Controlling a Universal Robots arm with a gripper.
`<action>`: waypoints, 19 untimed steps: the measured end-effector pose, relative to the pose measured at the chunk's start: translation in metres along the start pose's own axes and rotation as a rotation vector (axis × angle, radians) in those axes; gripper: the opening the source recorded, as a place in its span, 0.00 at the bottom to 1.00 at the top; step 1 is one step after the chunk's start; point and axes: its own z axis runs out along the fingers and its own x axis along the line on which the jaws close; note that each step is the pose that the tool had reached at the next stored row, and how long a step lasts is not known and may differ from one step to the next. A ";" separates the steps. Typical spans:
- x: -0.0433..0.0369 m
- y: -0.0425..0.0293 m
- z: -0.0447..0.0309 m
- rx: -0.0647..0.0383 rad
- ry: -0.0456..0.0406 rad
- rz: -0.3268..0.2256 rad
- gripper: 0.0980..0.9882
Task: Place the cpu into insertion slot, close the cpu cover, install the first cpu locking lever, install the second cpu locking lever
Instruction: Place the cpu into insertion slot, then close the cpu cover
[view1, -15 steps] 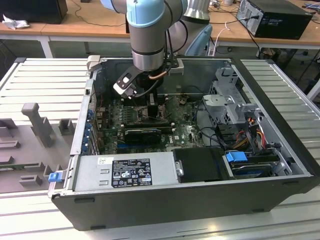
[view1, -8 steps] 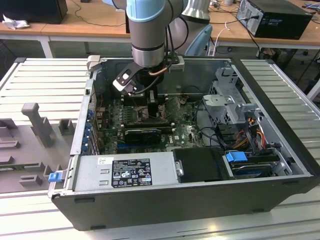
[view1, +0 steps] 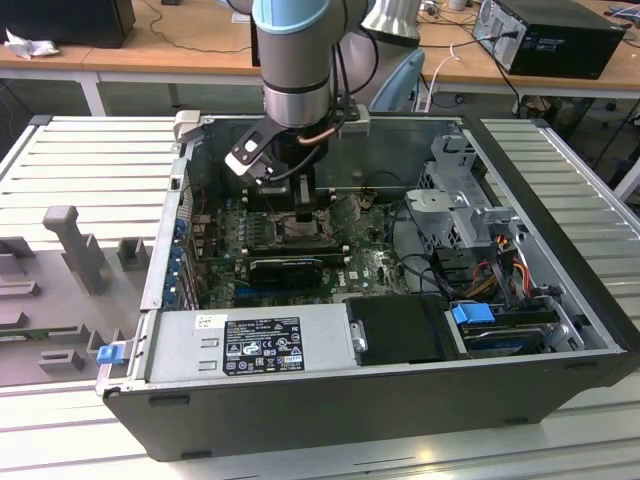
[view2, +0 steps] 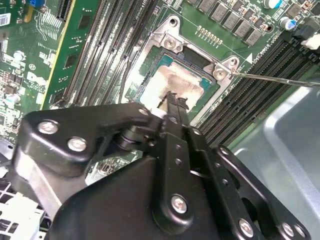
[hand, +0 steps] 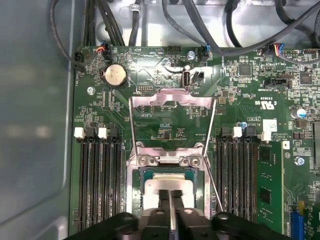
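Gripper (hand: 170, 192) points straight down into the open case (view1: 330, 400). Its two black fingers (hand: 164, 196) are drawn nearly together, with only a sliver between them. I see nothing clamped there.

Directly under the tips is the cpu (hand: 155, 182). It lies flat, pale face up, and looks seated square in the slot (hand: 131, 187) with a thin green edge showing round it. In the second wrist view the tips (view2: 170, 97) sit at or just above the middle of the chip (view2: 177, 80); I cannot tell whether they touch. Judgement: fingers this narrow and over the centre suit pressing or checking the seat, not gripping by the edges. The first step appears done.

Just beyond the tips the cover (hand: 172, 97) stands swung up on its hinge, and the board (hand: 100, 110) shows through its cut-out. It is open so the chip could go in, and is not yet closed.

A thin lever rod (view2: 270, 79) slants away to one side of the slot, free of any catch. It has to be unlatched for the cover to swing.

Memory slots (hand: 97, 180) flank the slot on both sides, close enough to leave the fingers little room sideways. That probably explains the vertical approach.
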 end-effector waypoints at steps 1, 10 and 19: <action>0.0000 0.0001 -0.0018 0.000 -0.0001 0.000 0.01; 0.0001 0.0009 -0.0108 0.000 0.0000 0.001 0.01; -0.0007 0.0036 -0.0186 0.002 0.0005 0.001 0.01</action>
